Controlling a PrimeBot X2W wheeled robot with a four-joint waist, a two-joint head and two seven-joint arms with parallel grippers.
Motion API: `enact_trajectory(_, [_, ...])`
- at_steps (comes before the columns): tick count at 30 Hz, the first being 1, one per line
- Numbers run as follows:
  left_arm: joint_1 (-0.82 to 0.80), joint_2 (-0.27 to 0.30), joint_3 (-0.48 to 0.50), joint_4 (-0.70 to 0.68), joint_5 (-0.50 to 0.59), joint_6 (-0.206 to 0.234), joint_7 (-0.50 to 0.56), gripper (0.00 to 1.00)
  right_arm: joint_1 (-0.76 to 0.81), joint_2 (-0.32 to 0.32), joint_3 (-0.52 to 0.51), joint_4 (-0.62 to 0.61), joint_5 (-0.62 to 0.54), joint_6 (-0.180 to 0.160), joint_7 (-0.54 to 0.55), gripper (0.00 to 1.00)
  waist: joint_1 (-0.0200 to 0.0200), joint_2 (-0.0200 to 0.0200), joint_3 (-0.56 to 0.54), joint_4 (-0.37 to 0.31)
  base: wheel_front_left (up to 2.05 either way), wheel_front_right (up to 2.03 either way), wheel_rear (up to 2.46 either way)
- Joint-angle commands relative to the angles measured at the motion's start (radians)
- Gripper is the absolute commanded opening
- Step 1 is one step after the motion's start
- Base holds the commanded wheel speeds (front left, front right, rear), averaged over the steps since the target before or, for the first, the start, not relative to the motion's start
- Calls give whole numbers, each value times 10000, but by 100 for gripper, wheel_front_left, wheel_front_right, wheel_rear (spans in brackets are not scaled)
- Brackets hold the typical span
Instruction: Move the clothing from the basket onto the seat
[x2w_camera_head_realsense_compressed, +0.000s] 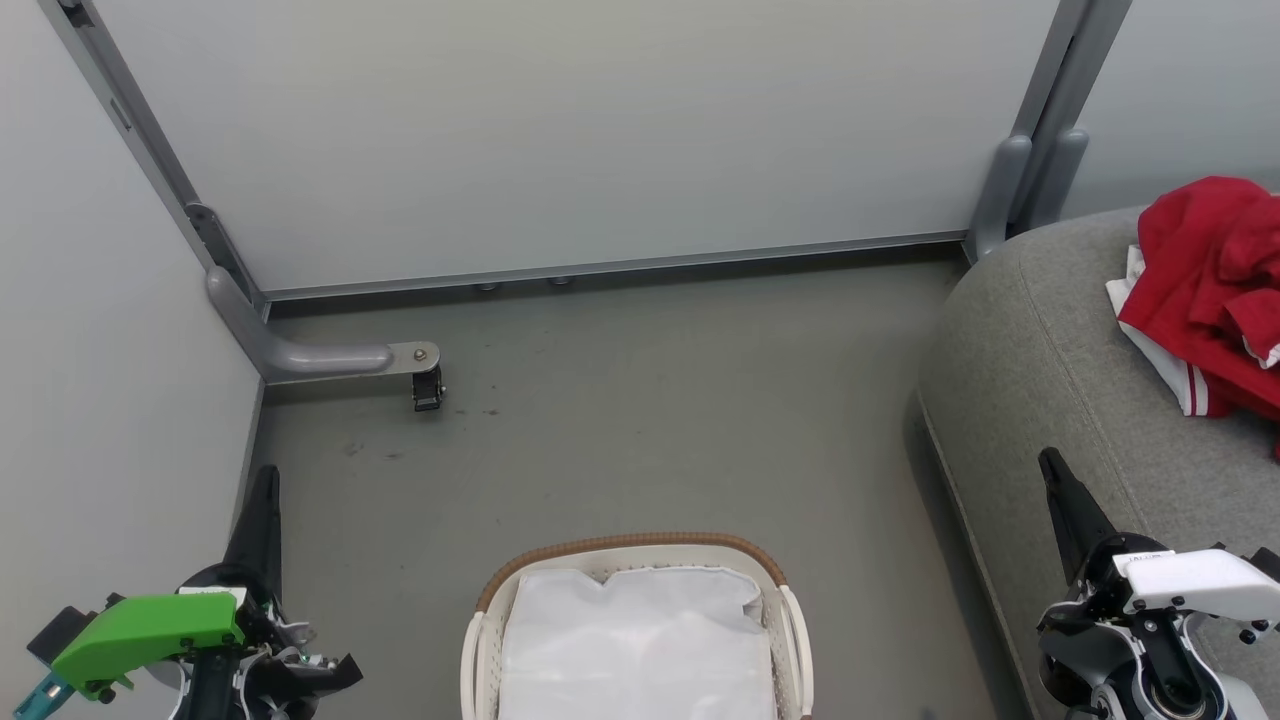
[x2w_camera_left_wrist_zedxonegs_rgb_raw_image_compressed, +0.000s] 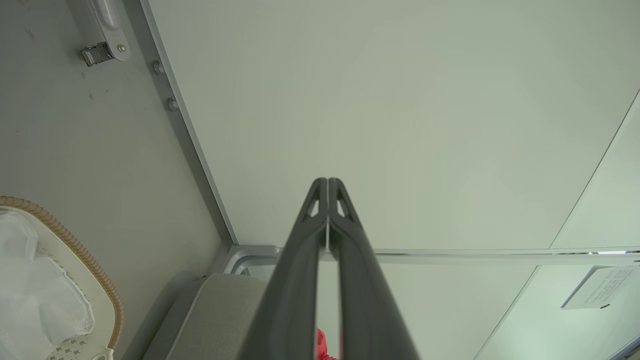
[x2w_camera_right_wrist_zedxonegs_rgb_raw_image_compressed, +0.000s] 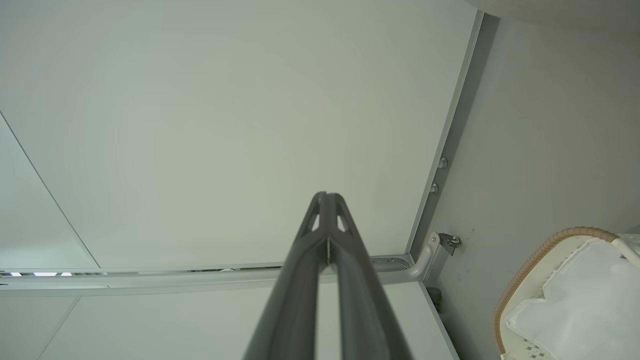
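With clothing (x2w_camera_head_realsense_compressed: 1215, 280) on the seat (x2w_camera_head_realsense_compressed: 1030, 340), your left gripper (x2w_camera_head_realsense_compressed: 264, 490) and right gripper (x2w_camera_head_realsense_compressed: 1055, 475), jaws pressed together, likely needed only to check the basket (x2w_camera_head_realsense_compressed: 640, 548) liner (x2w_camera_head_realsense_compressed: 640, 640).

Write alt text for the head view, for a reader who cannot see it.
Red clothing with white trim lies on the grey seat at the right, while the white laundry basket with a brown woven rim, bottom centre, shows a white liner sheet. The left gripper and right gripper, both shut, point up from the lower corners.

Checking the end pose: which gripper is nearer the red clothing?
Right. The right gripper is at the seat's edge, near the clothing; the left gripper is past the basket, by the wall.
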Motion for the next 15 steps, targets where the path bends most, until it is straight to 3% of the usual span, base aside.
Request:
enact_trajectory(1, [-115,-3,22,-22,-33,-58,44,0,-88,-60,-18,-36,35,0,12,0,0,0,0,0,0,0,0])
enact_trajectory(15, [-114,-3,19,-23,-36,-58,42,0,-88,-60,-18,-37,36,0,12,0,0,0,0,0,0,0,0])
